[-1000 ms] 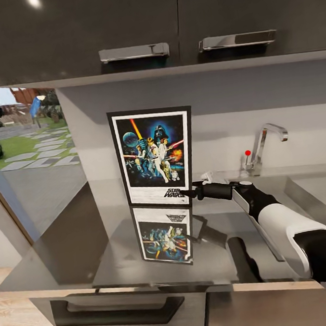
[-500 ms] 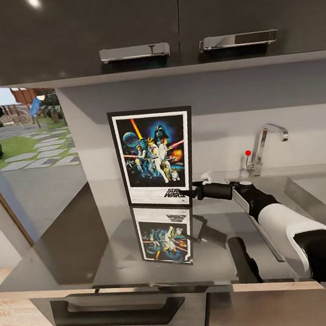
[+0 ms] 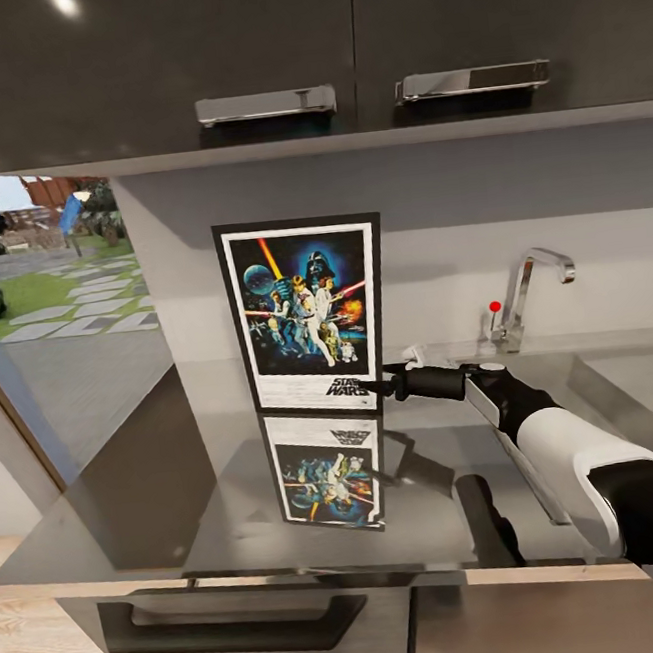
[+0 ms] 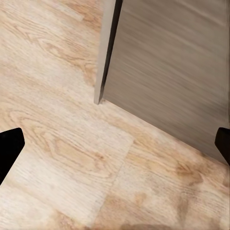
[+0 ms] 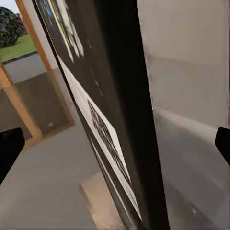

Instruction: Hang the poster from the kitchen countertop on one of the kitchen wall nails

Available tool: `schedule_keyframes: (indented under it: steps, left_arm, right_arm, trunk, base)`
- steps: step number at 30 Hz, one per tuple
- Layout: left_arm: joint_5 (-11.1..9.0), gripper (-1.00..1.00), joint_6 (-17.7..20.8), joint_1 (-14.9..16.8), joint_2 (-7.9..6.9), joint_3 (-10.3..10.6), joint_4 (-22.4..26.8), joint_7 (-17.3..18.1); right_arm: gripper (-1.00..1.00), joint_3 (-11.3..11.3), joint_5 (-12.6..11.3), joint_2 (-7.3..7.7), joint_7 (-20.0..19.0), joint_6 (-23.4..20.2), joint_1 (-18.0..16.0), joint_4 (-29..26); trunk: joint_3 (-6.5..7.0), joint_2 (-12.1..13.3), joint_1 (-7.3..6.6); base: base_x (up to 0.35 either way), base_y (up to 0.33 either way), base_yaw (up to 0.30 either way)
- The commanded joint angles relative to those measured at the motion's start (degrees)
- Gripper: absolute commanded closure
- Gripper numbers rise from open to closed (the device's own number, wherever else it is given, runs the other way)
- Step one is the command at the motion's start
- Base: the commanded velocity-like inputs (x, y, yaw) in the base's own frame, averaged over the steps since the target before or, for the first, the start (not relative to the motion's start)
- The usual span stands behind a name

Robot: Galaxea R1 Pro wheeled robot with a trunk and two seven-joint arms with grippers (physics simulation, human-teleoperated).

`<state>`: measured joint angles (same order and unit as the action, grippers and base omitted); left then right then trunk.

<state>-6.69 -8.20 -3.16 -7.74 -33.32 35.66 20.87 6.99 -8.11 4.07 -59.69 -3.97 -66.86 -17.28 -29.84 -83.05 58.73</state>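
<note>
The Star Wars poster (image 3: 305,314) stands upright on the glossy grey countertop (image 3: 174,503), leaning against the pale wall, and its reflection shows on the worktop below it. My right gripper (image 3: 384,387) is at the poster's lower right edge and is open. In the right wrist view the poster's black frame edge (image 5: 120,96) runs between the two widely spread fingertips of the right gripper (image 5: 115,146). My left gripper (image 4: 115,146) is open with nothing in it, above the wooden floor (image 4: 62,143). The wall nails are out of view.
Dark upper cabinets (image 3: 238,54) with chrome handles overhang the counter. A tap (image 3: 531,290) and an inset sink (image 3: 633,375) lie to the right. A glazed opening (image 3: 51,285) onto a garden is at left. A cabinet side (image 4: 172,72) stands near my left gripper.
The whole head view has shifted very slightly; the poster and my right gripper keep the same places relative to each other.
</note>
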Motion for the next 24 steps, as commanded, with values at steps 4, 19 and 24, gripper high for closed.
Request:
schedule_keyframes:
  steps: [4, 19, 24]
  left_arm:
    - [-0.6, -1.00, 0.1, 0.0, 0.01, -0.1, 0.0, 0.4]
    - [-0.6, -1.00, 0.1, 0.0, -0.01, -0.1, 0.0, 0.4]
    - [-0.6, -1.00, 0.1, 0.0, 0.00, -0.1, 0.0, 0.4]
  right_arm:
    - [-1.00, 0.4, -0.6, 0.06, -0.1, -0.4, 0.0, 0.0]
    - [-1.00, 0.4, -0.6, 0.06, -0.1, -0.4, 0.0, 0.0]
    - [1.00, 0.4, -0.6, 0.06, -0.1, -0.3, 0.0, 0.0]
  trunk:
    - [-0.05, 0.0, 0.00]
    - [-0.05, 0.0, 0.00]
    - [-0.05, 0.0, 0.00]
  base:
    - [0.000, -0.049, 0.000]
    - [0.000, -0.005, 0.000]
    - [0.000, 0.000, 0.000]
